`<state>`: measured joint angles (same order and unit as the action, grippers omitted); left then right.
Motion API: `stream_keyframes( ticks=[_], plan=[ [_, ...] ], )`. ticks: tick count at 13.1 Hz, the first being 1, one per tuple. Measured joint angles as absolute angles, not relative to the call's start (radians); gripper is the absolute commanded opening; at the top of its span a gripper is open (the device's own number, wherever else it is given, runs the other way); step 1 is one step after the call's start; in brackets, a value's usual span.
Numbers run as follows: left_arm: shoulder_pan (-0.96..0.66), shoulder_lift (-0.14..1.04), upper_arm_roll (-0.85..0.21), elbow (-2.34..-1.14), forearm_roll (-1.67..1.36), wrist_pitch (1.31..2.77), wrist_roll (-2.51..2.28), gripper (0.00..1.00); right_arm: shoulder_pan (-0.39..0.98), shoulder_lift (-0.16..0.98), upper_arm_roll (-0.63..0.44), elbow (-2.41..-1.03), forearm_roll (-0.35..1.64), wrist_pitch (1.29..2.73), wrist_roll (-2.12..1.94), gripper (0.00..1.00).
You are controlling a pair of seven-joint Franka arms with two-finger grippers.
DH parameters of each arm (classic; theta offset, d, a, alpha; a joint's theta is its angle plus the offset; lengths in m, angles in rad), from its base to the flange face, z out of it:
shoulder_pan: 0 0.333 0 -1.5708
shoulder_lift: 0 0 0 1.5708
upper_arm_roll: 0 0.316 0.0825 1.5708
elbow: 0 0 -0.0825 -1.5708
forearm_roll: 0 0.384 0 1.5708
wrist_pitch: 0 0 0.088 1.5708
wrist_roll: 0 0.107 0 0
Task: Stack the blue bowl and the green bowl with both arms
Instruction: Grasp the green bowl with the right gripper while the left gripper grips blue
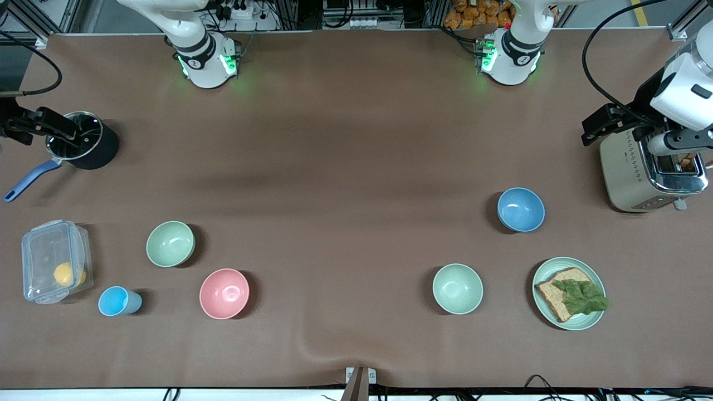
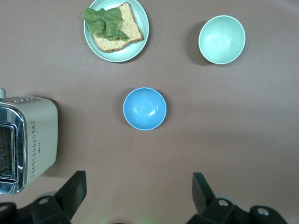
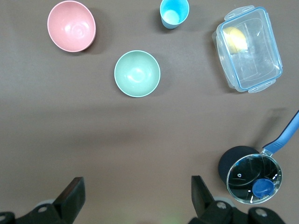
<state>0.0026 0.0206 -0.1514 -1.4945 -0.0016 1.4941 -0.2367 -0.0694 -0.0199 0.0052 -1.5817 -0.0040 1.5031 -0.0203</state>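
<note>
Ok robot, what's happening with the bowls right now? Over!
Left gripper open, over the toaster. Right gripper open, over the pot. Blue bowl, green bowl apart, untouched. Nothing blocking.

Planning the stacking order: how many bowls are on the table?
4: blue bowl near the toaster; paler green bowl beside the sandwich plate; green bowl and pink bowl toward the right arm's end.

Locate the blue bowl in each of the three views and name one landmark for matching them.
Front view: the blue bowl stands toward the left arm's end of the table, beside the toaster.
Left wrist view: the bowl sits near the picture's middle.
Right wrist view: not in it; only the small blue cup shows there.
Shared landmark: the plate with bread, seen in the front and left wrist views.
</note>
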Motion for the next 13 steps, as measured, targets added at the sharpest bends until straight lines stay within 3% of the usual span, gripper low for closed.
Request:
stream_keyframes(
  ticks=[9, 13],
  plan=[
    [0.016, 0.104, -0.146, -1.5, 0.034, 1.491, -0.237, 1.0, -0.069, -0.002, 0.005, -1.585, -0.003, 1.513, -0.02, 1.0],
    [0.022, 0.206, -0.141, -1.514, 0.092, 1.512, -0.237, 1.0, -0.069, 0.156, 0.01, -1.625, 0.007, 1.676, -0.024, 1.0]
  ],
)
